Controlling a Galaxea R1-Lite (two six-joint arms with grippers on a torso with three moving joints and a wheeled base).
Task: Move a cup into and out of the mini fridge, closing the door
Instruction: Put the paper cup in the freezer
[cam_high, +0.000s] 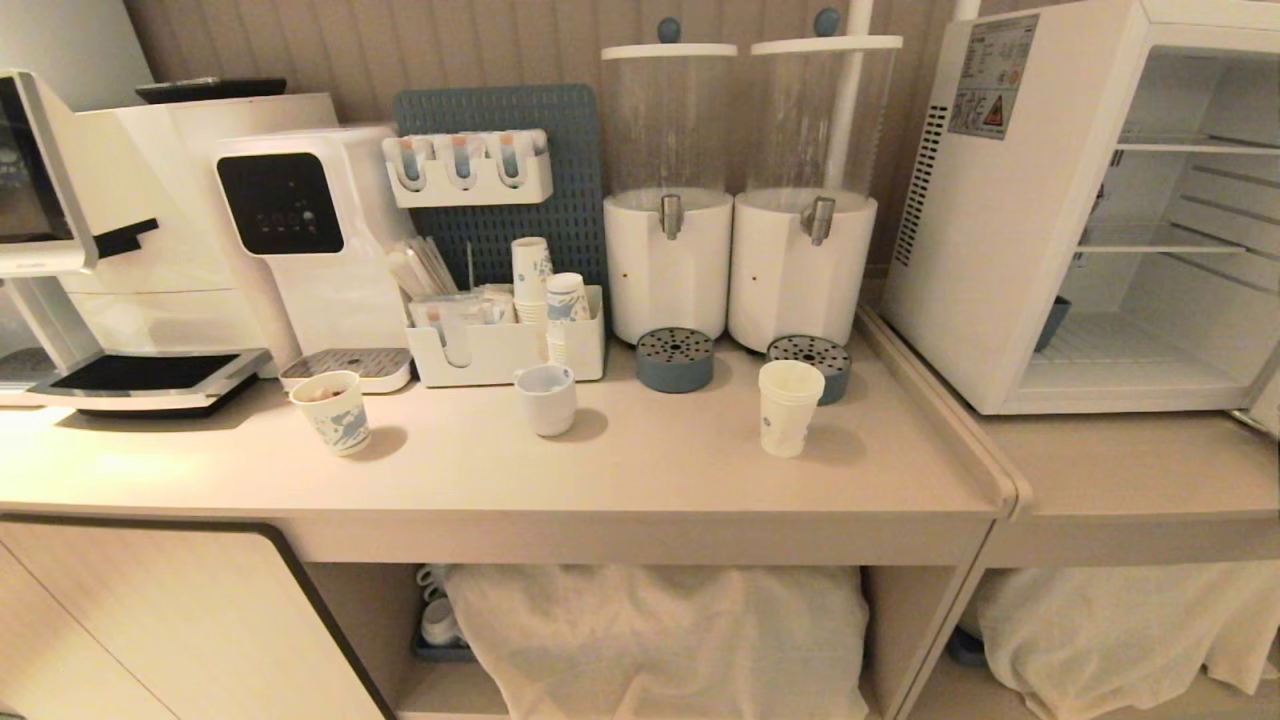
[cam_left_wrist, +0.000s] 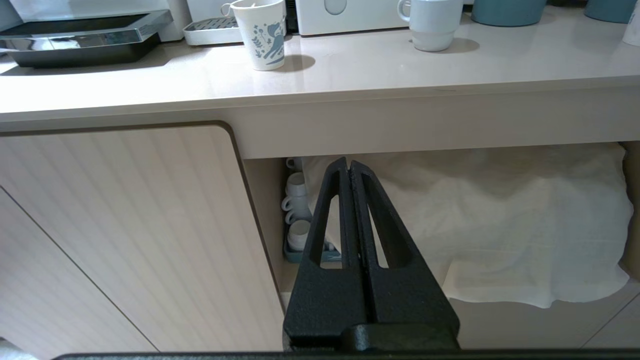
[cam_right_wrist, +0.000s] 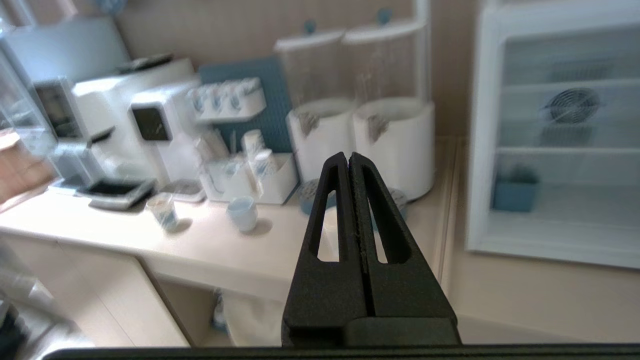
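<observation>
Head view: tall paper cup (cam_high: 790, 408) stands on the counter beside the open mini fridge (cam_high: 1000, 250). Right gripper (cam_right_wrist: 348, 159), fingers pressed together, must spread before grasping; left gripper (cam_left_wrist: 348, 165) likewise closed.

Two drink dispensers (cam_high: 740, 200) stand behind a ceramic cup (cam_high: 546, 398).

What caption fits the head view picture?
Tall paper cup waits on the counter beside the open, nearly empty mini fridge.
</observation>
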